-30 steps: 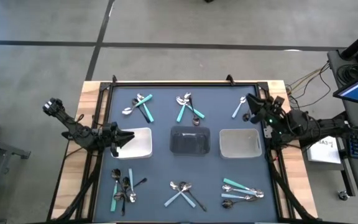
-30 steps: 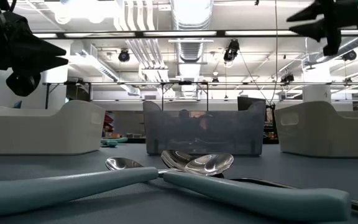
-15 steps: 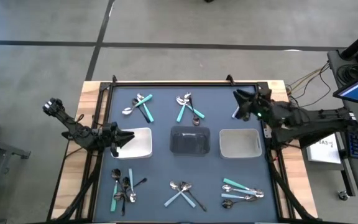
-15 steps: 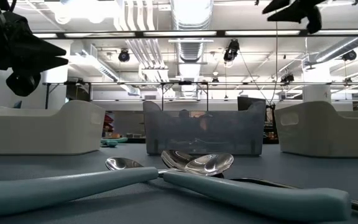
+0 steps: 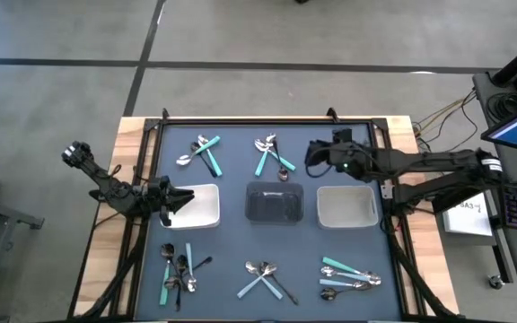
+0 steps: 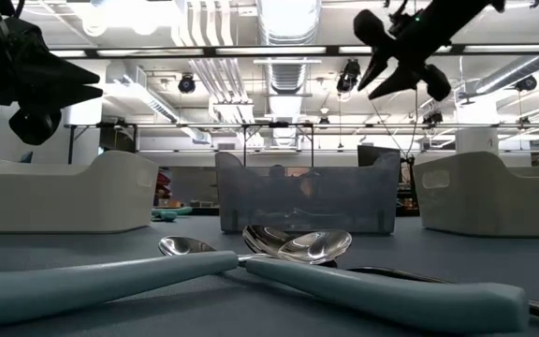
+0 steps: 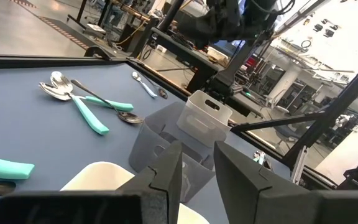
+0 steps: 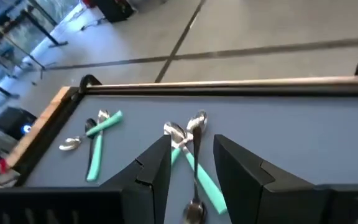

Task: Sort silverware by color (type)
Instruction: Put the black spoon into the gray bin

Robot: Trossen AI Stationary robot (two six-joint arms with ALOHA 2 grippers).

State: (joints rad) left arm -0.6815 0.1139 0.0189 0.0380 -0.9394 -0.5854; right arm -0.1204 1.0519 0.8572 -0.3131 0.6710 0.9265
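Six loose clusters of silverware (image 5: 204, 152) on the matte dark mat (image 5: 236, 224): shiny silver bowls, smooth teal handles, a few black pieces. Left gripper (image 5: 187, 198) hangs over the white tray (image 5: 206, 208), fingers slightly apart, nothing held. Translucent grey tray (image 5: 275, 203) sits centre, rounded corners. Right gripper (image 5: 312, 156) is beside the top-middle pile (image 5: 272, 156), above the mat, fingers parted, empty. Second white tray (image 5: 346, 206) at right; open mat around it.
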